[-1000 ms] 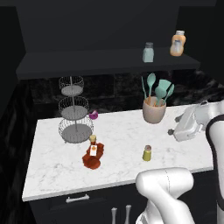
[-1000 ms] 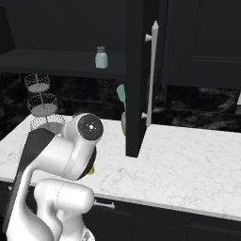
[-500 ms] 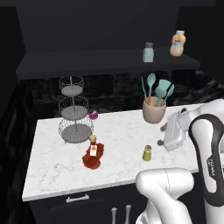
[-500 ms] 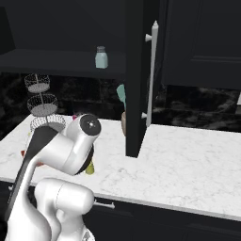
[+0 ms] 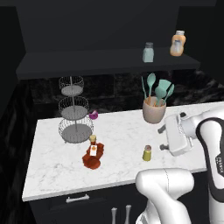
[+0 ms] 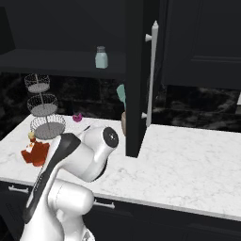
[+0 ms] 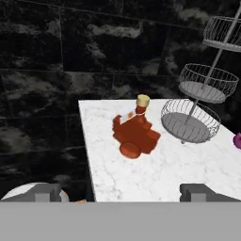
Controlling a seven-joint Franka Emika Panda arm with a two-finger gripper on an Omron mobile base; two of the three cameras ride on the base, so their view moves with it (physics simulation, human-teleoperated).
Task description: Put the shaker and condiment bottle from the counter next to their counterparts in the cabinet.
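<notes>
Three-tier wire basket stand stands upright at the back left, its bottom basket the widest, tiers looking bare. Just right of its foot a small magenta object sits against the dark veined backsplash. Further right, a tan utensil crock holds teal spatulas and spoons, handles down, heads fanning above the rim. Below the front edge, a dark drawer front with a pale bar handle
</notes>
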